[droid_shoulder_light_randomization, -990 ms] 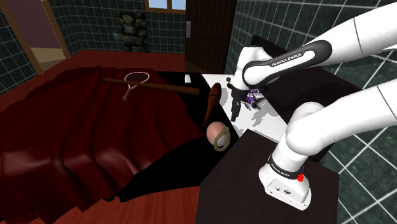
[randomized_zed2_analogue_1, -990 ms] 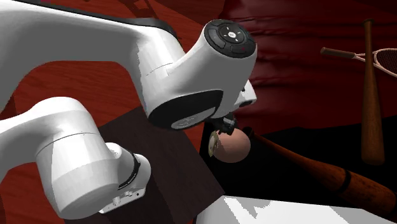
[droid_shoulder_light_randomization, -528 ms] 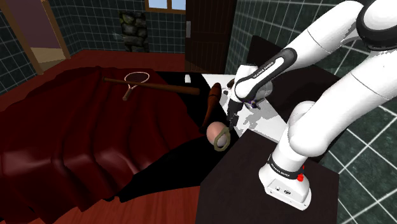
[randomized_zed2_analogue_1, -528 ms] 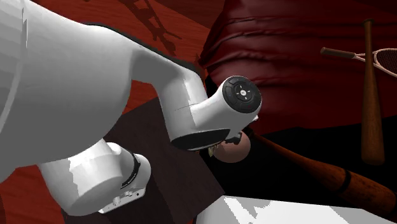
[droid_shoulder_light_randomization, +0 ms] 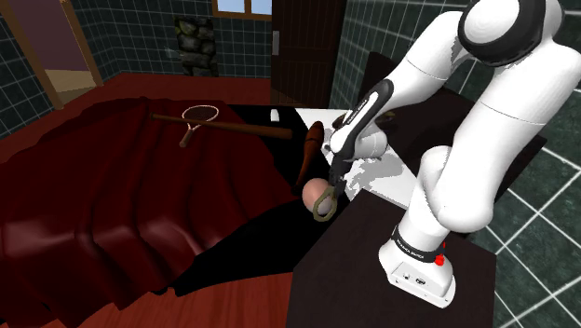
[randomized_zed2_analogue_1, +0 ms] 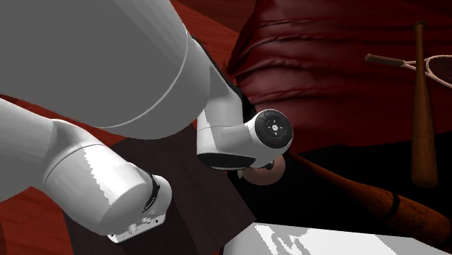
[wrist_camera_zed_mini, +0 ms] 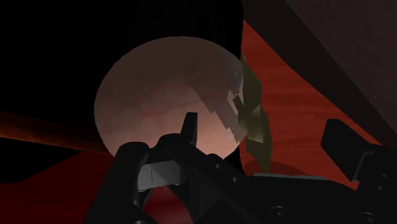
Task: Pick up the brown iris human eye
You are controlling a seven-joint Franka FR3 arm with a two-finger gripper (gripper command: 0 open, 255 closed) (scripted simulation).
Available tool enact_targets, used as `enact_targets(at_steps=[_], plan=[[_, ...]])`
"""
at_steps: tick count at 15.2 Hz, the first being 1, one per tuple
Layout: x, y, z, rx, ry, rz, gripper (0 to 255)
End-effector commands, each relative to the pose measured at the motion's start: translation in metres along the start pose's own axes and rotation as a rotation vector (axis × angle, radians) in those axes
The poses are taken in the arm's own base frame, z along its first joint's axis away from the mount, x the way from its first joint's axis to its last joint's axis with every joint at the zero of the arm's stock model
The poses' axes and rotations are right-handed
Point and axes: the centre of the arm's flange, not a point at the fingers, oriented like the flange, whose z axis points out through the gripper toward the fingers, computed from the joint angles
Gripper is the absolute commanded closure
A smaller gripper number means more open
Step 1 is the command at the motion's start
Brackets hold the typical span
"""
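The eye (droid_shoulder_light_randomization: 319,198) is a pinkish ball with an olive-brown iris ring on one side. It lies on the black surface just past the dark stand's corner. In the second exterior view the eye (randomized_zed2_analogue_1: 271,172) peeks out from under the white wrist. My gripper (droid_shoulder_light_randomization: 337,179) hangs just above it, towards the shoulder view's right. In the wrist view the eye (wrist_camera_zed_mini: 162,102) looms large ahead, its iris (wrist_camera_zed_mini: 254,118) turned sideways. My gripper (wrist_camera_zed_mini: 267,137) is open: one fingertip (wrist_camera_zed_mini: 189,129) overlaps the ball, the other stands well off beside the iris. Nothing is clasped.
A wooden bat (droid_shoulder_light_randomization: 310,147) lies close behind the eye, and a second bat and a tennis racket (droid_shoulder_light_randomization: 197,116) lie farther back. A dark red cloth (droid_shoulder_light_randomization: 102,186) covers the shoulder view's left. A white surface (droid_shoulder_light_randomization: 384,177) lies beside the dark stand (droid_shoulder_light_randomization: 363,270).
The arm has swung over and down. The gripper has left the white surface and come down to just above the eye. The eye has not moved.
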Motion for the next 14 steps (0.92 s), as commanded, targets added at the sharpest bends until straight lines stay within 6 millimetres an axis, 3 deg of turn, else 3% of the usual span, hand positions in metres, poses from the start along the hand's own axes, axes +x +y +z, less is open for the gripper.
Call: enact_targets(at_steps=[1, 3, 4, 14], plan=[[-0.0018, 0.0024, 0.0082, -0.003, 0.000, 0.003, 0], [-0.0018, 0.0024, 0.0082, -0.003, 0.000, 0.003, 0], [-0.0017, 0.0024, 0.0081, -0.003, 0.000, 0.003, 255], [-0.0012, 0.0019, 0.0030, -0.003, 0.000, 0.003, 255]])
